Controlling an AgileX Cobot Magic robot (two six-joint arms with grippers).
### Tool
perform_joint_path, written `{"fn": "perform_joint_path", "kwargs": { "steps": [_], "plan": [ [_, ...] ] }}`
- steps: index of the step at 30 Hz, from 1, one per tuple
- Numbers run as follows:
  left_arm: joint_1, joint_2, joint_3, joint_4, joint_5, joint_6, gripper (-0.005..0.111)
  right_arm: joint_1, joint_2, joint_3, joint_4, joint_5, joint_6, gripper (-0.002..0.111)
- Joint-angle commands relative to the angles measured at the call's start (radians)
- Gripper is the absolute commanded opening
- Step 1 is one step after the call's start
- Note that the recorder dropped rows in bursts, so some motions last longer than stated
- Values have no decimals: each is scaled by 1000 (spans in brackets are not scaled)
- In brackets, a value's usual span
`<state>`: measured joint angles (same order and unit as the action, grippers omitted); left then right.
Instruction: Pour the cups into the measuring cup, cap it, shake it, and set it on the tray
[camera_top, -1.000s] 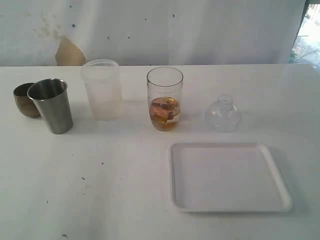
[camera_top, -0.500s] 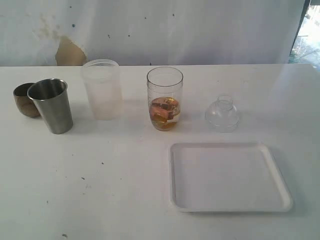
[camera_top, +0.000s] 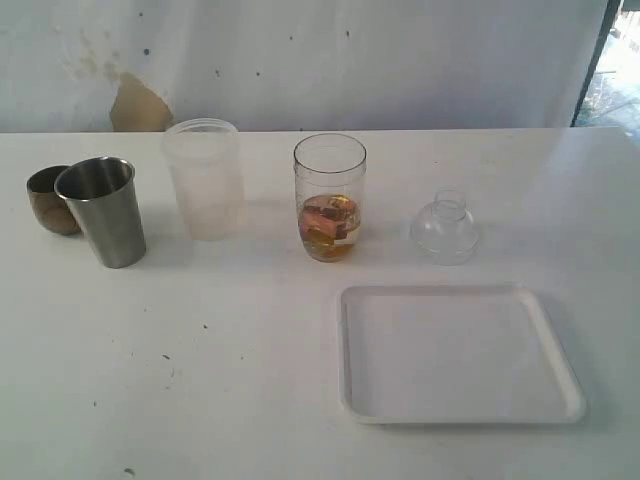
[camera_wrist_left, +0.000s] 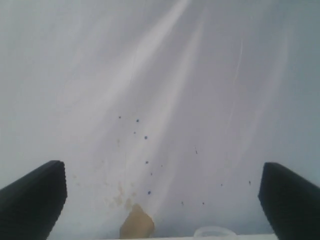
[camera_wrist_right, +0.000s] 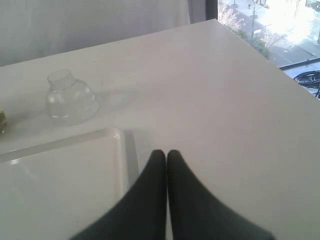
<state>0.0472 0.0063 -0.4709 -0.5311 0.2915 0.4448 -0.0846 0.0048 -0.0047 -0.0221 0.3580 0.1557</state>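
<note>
1. Exterior view: locate measuring cup (camera_top: 329, 200) upright at mid-table, amber contents (camera_top: 328, 228) low inside. Find frosted cup (camera_top: 205, 180) at its 9 o'clock, steel tumbler (camera_top: 103, 212) and wooden cup (camera_top: 43, 203) farther out that way, dome lid (camera_top: 444, 230) at 3 o'clock, tray (camera_top: 455, 350) at 5 o'clock.
2. Left wrist view: read left gripper (camera_wrist_left: 161, 192) as spread wide, holding nothing.
3. Right wrist view: read right gripper (camera_wrist_right: 166, 156) as pressed shut, empty, with tray and dome lid ahead.
4. Expect light, stiff, slick plastic; grasp mid-wall, gently.

Left tool (camera_wrist_left: 162, 172) gapes wide before a speckled white wall (camera_wrist_left: 165, 75).
</note>
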Motion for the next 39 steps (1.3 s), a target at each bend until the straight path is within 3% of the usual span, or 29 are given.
{"fn": "perform_joint_path", "kwargs": {
  "steps": [1, 21, 25, 28, 32, 39],
  "plan": [
    [0, -6, 37, -21, 15, 1, 105, 3, -5, 5, -3, -8, -1, 0],
    [0, -6, 41, -15, 44, 1, 105, 3, -5, 5, -3, -8, -1, 0],
    [0, -6, 61, 82, 40, -3, 105, 3, -5, 5, -3, -8, -1, 0],
    [0, -6, 104, 172, 5, -154, 105, 3, -5, 5, -3, -8, -1, 0],
    [0, -6, 200, 412, -106, -483, 105, 3, -5, 5, -3, -8, -1, 0],
    [0, -6, 330, 484, -238, -508, 105, 3, -5, 5, -3, -8, -1, 0]
  ]
}}
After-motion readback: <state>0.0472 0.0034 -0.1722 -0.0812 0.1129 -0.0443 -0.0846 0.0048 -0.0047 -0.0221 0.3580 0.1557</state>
